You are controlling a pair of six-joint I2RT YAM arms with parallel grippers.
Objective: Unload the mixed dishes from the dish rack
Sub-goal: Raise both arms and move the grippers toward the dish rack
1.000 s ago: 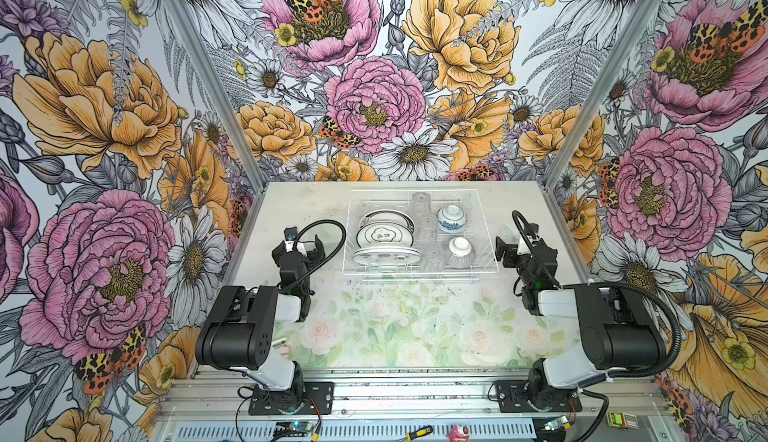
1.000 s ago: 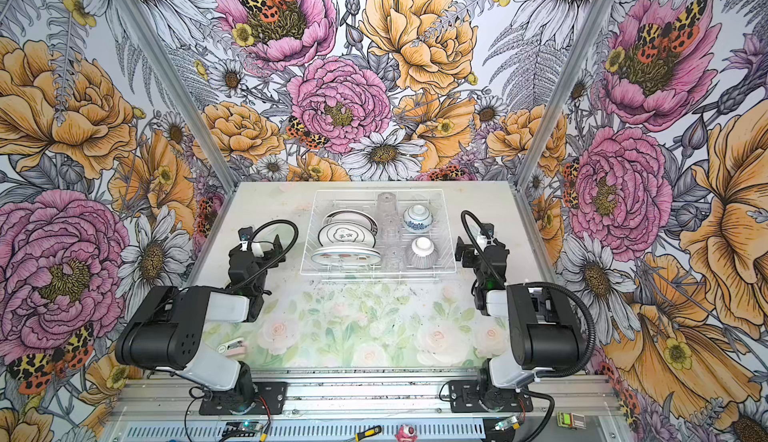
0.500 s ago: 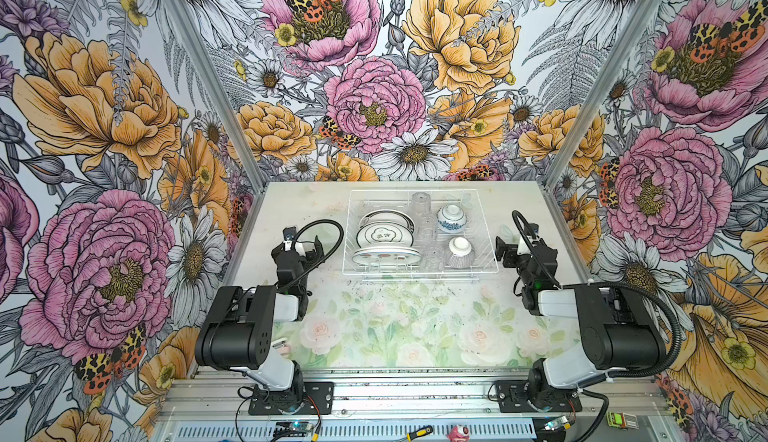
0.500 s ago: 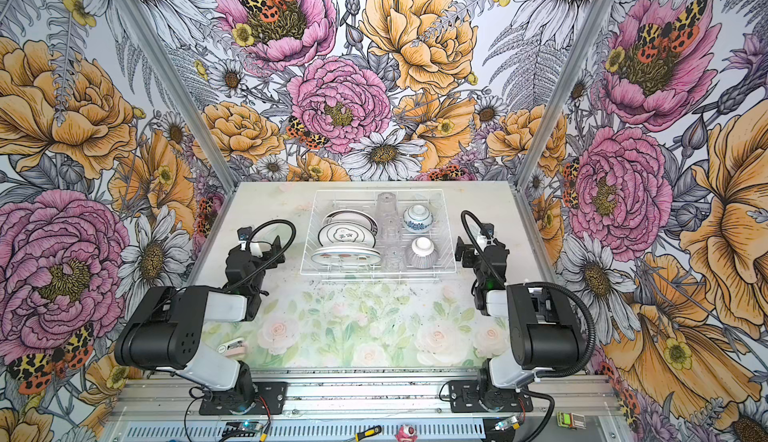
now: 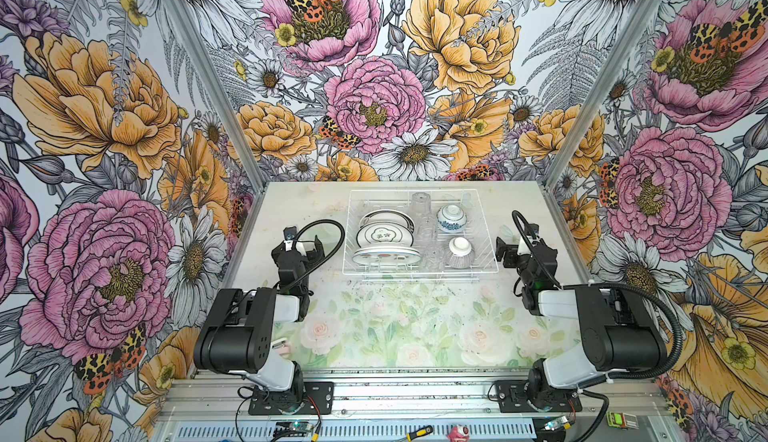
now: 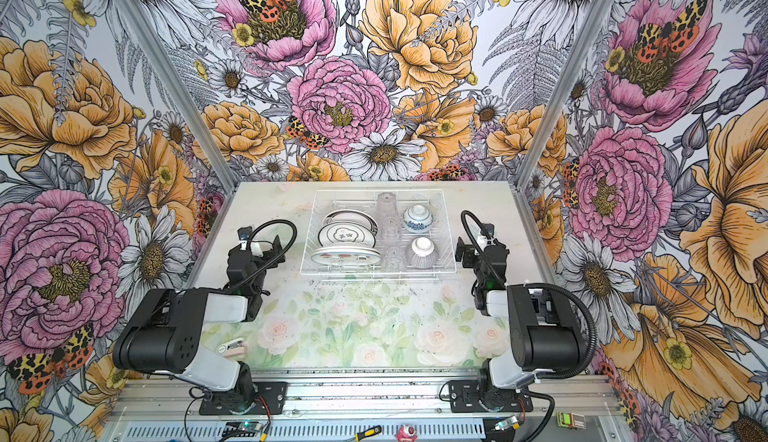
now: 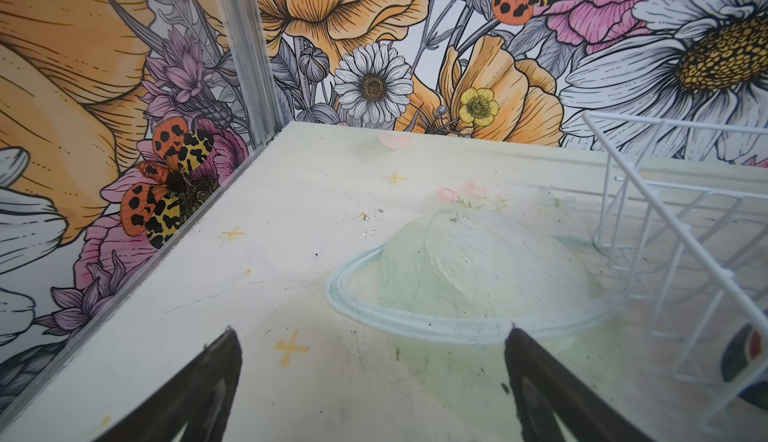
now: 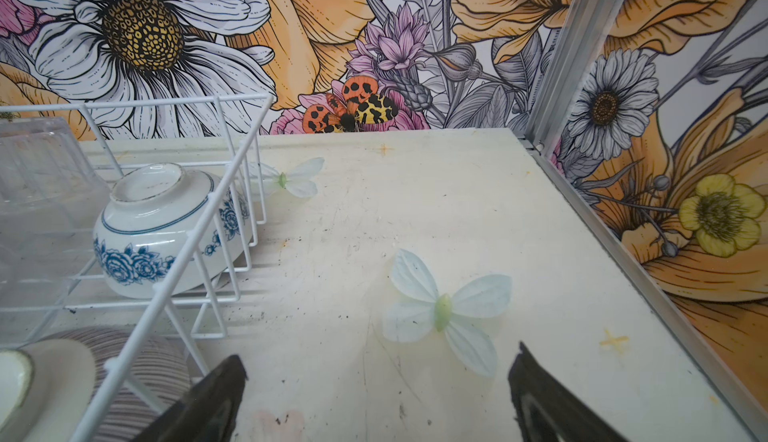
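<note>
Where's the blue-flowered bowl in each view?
Top view: blue bowl at far right of the rack.
Top view: same spot.
Left wrist: not in it.
Right wrist: upside down, behind the rack's rim wire.
Shared landmark: the rack's white wires, in all four.

Right claw (image 8: 378,357) spread wide over counter (image 8: 457,203), lower frame. Dish rack (image 8: 192,230) at left holds upturned blue-patterned bowl (image 8: 158,228), striped bowl (image 8: 158,357), clear tumbler (image 8: 41,178).

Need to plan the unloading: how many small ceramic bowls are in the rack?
2. The blue-flowered bowl sits foot-up at the dish rack's far right; the grey-striped bowl is just in front of it. Glasses beside them might hide another.
</note>
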